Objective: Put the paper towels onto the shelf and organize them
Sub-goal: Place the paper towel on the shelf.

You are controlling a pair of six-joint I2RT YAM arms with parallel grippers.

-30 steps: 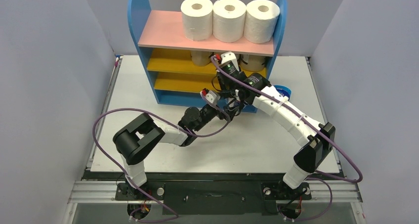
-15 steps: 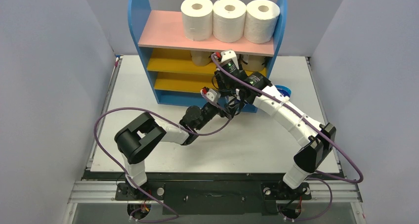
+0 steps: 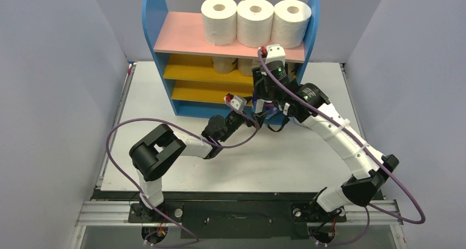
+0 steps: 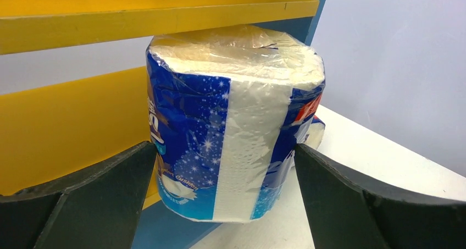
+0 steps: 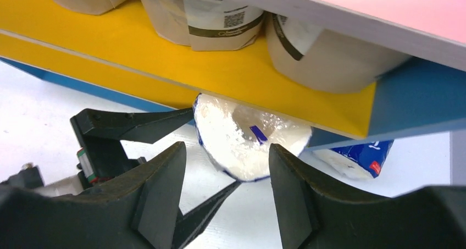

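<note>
The shelf [image 3: 150, 18] stands at the far side of the table [image 3: 159, 161], its open front facing the arms. On its pink top board [image 3: 178, 37] three white rolls [image 3: 255, 22] stand side by side toward the right end, long axes vertical and hollow cores pointing straight up. Below it, on the upper yellow board [image 5: 110, 48], the three tan rolls [image 5: 217, 15] stand in a row with their dark label bands running round them. One blue-wrapped roll [image 4: 187, 122] is held upright at the shelf's front right corner, just in front of the lower yellow board [image 4: 60, 133]. Its long axis is vertical and its film-covered flat end faces up. Its foot is in the air, well above the table. The left gripper [image 4: 225, 148] reaches in level from the front, its jaws spread wide to either side of this roll and holding it up. The right gripper [image 5: 226, 149] hangs above the same roll, pointing down at its top end, its jaws apart and clamped on nothing. A second blue-wrapped roll [image 5: 357, 156] lies on the table just right of the shelf's side panel, mostly hidden, so its direction is unclear.
</note>
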